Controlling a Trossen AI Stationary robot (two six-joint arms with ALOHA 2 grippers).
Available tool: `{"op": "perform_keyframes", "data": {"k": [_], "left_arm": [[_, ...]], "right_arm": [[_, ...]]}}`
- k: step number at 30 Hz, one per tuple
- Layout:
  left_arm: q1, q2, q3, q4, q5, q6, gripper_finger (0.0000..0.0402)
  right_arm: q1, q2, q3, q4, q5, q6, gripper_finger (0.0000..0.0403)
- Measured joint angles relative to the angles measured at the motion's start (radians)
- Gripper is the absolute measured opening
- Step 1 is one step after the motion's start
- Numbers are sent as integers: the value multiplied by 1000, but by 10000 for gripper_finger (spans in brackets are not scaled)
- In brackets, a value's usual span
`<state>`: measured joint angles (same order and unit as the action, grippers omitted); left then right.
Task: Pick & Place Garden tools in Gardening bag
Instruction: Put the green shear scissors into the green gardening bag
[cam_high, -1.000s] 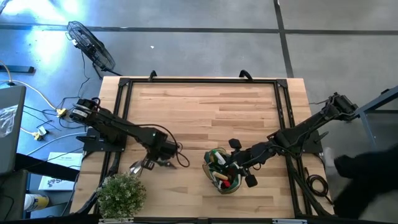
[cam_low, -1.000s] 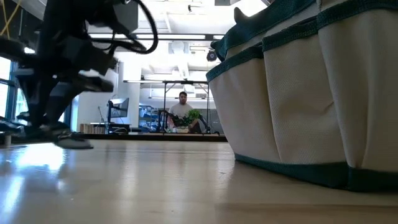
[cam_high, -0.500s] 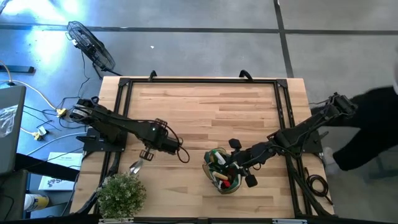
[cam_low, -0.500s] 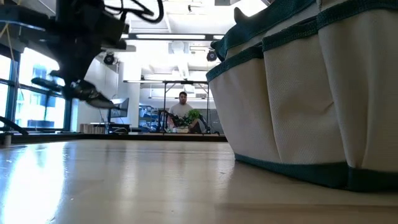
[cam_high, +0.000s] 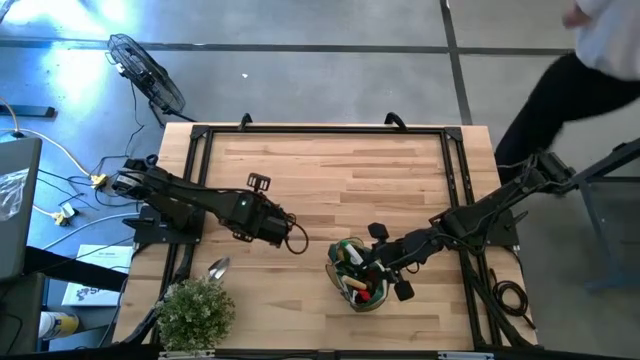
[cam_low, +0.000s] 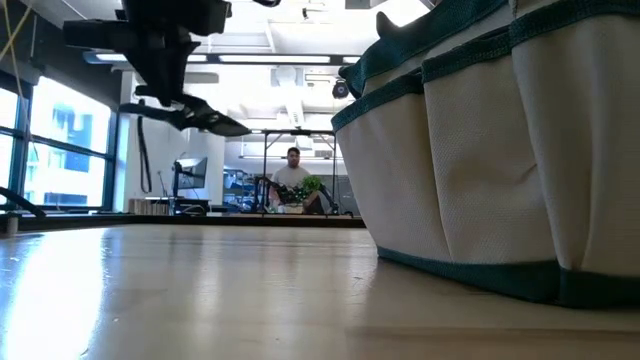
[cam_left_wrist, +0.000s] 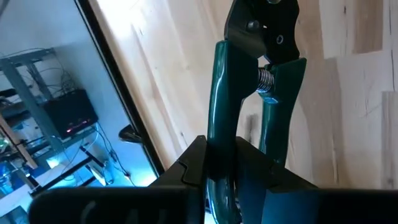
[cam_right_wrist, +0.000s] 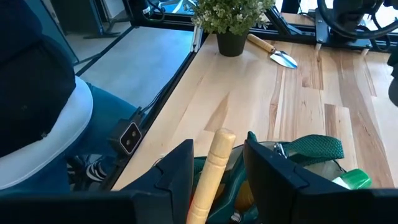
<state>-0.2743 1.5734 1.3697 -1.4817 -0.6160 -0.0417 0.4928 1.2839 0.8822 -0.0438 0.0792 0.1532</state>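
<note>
My left gripper (cam_high: 250, 203) hangs over the table's left half, shut on green-handled pruners (cam_left_wrist: 249, 93) whose black head (cam_left_wrist: 264, 28) points away from it. The olive gardening bag (cam_high: 357, 275) stands near the front edge with several tools in it. My right gripper (cam_right_wrist: 217, 155) sits over the bag's right rim. Its fingers are apart, one on either side of a wooden handle (cam_right_wrist: 211, 162) that sticks up out of the bag. I cannot tell whether they touch it. A wooden-handled trowel (cam_high: 218, 268) lies flat on the table by the potted plant. My left gripper pinches one of the pruners' two green handles (cam_left_wrist: 219, 146) between its fingers, toward its free end. The pruners run on along the fingers, head outward. They hang clear of the table (cam_low: 195, 112), slanting down.
A bushy potted plant (cam_high: 195, 312) stands at the front left corner, next to the trowel. A black frame (cam_high: 320, 130) rims the table. A person (cam_high: 580, 70) walks past beyond the far right corner. The table's far half is bare wood (cam_high: 330, 170).
My left gripper has risen from just above the table by the trowel and gone toward the far edge, turning as it went. It has stayed shut on the pruners, which now hang well clear of the table. The trowel has stayed where it was.
</note>
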Motion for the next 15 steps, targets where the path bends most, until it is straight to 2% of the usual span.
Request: {"op": "perform_keyframes", "data": {"k": [4, 8, 15], "left_arm": [[0, 0, 1, -5, -68, -31, 43], [0, -5, 1, -9, -204, -91, 43], [0, -65, 2, 16, -327, -162, 43]], "right_arm": [[0, 0, 0, -8, 0, 0, 133], [0, 0, 0, -9, 0, 0, 133], [0, 0, 0, -12, 0, 0, 133]]}}
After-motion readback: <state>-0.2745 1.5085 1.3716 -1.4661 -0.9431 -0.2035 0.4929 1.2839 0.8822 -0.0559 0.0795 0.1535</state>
